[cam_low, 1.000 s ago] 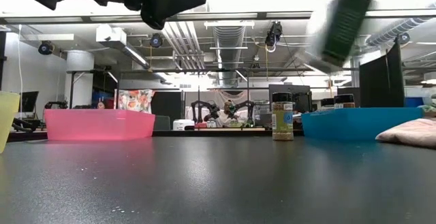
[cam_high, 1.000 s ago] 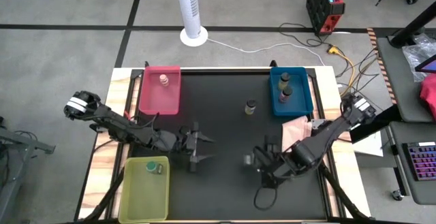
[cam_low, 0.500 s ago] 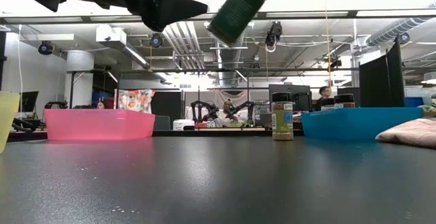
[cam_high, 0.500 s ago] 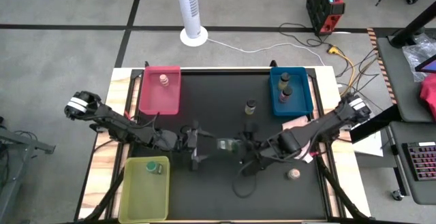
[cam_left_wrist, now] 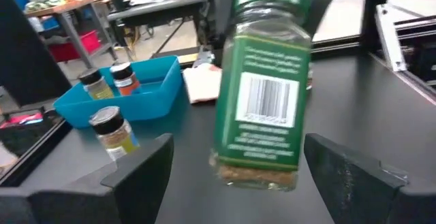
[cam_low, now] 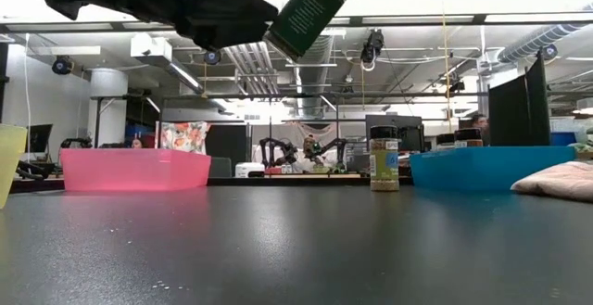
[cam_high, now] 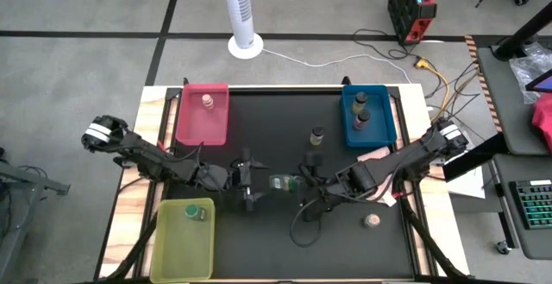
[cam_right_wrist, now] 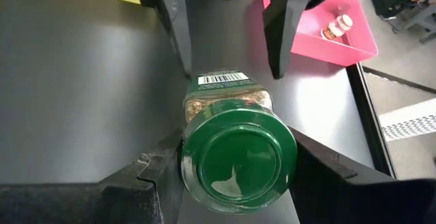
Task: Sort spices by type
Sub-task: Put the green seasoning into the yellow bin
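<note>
A green-lidded spice jar (cam_high: 280,181) hangs in the air over the middle of the table, lifted clear and tilted in the low view (cam_low: 306,13). My right gripper (cam_high: 304,183) is shut on its lid end. My left gripper (cam_high: 252,186) is open, and its fingers stand on either side of the jar's base end (cam_left_wrist: 255,173) without touching. Another green-lidded jar (cam_high: 191,212) is in the yellow-green tray. A pinkish-topped jar (cam_high: 207,101) is in the red tray. Two dark-capped jars (cam_high: 360,110) are in the blue tray. My right gripper pinches the jar at its green lid end (cam_right_wrist: 238,159), one finger (cam_right_wrist: 146,176) on each side. It comes from the table's right side, roughly level. The jar is lifted clear and points along the fingers, base toward my left gripper, lid end higher.
A dark-capped jar (cam_high: 317,135) stands on the table left of the blue tray (cam_high: 385,116). A pinkish-topped jar (cam_high: 373,221) is on the table near the right edge. A pink cloth (cam_high: 378,159) lies by the blue tray. Bare dark table lies toward the near edge.
My right gripper has carried the green-lidded jar from the near right part of the table toward the left and far side, up to my left gripper. The jar's base now sits between the left fingers. The pinkish-topped jar on the right has come into view.
</note>
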### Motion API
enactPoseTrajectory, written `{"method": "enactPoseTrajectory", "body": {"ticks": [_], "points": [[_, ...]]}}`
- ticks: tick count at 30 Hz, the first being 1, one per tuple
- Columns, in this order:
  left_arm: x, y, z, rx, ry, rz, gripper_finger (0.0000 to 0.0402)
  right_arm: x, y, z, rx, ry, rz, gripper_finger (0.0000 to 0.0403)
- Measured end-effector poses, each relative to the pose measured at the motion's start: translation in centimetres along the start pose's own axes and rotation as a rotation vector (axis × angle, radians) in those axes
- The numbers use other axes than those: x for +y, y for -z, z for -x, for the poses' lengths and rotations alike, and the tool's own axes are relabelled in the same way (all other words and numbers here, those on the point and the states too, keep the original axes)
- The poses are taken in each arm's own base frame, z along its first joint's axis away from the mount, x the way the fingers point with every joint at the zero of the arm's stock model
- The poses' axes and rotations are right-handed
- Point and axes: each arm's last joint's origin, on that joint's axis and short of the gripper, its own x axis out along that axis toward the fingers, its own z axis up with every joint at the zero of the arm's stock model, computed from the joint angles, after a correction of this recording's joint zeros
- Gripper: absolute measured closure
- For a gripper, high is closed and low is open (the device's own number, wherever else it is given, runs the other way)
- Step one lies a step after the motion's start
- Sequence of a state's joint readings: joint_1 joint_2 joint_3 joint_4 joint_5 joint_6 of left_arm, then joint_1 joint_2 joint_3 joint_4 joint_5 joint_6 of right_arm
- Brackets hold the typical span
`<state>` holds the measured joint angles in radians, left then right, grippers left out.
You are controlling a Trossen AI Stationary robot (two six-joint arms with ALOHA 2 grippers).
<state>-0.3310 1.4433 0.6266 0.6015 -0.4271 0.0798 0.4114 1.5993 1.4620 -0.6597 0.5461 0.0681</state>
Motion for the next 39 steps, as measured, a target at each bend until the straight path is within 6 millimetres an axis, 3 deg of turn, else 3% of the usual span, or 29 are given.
{"method": "enactPoseTrajectory", "body": {"ticks": [8,14,17,21,25,27,31,33,36,39], "points": [[-0.6,1.3,-1.1,0.027,0.011,-0.013,0.0089,0.0,-0.3,0.0,-0.028,-0.007,-0.016,0.0207],[-1.3,0.7,-2.6,-0.001,0.010,-0.037,0.0100,0.1,-0.3,0.0,-0.030,-0.027,-0.020,0.0207],[-1.5,0.7,-3.1,0.003,0.009,-0.063,0.0135,0.1,-0.3,0.0,-0.030,-0.035,-0.021,0.0207],[-1.5,1.0,-3.3,0.016,-0.008,-0.084,0.0225,0.1,-0.3,0.0,-0.030,-0.034,-0.032,0.0207],[-1.4,1.0,-3.0,0.012,-0.004,-0.084,0.0225,0.1,-0.4,0.0,-0.034,-0.035,-0.053,0.0207],[-1.4,0.8,-2.8,0.001,-0.004,-0.078,0.0225,0.1,-0.4,0.0,-0.039,-0.033,-0.069,0.0181],[-1.7,0.3,-2.2,-0.069,0.006,-0.076,0.0225,-0.5,-0.5,1.0,-0.046,-0.027,-0.116,0.0068],[-2.0,0.1,-1.7,-0.147,0.039,-0.066,0.0225,-1.1,-0.5,2.0,-0.067,-0.031,-0.166,0.0033],[-2.1,0.4,-0.5,-0.269,0.092,-0.041,0.0225,-1.2,0.1,3.0,-0.094,-0.035,-0.188,0.0014],[-2.1,1.0,0.6,-0.338,0.117,-0.016,0.0225,-0.4,1.3,2.8,-0.158,-0.054,-0.189,0.0016]]}}
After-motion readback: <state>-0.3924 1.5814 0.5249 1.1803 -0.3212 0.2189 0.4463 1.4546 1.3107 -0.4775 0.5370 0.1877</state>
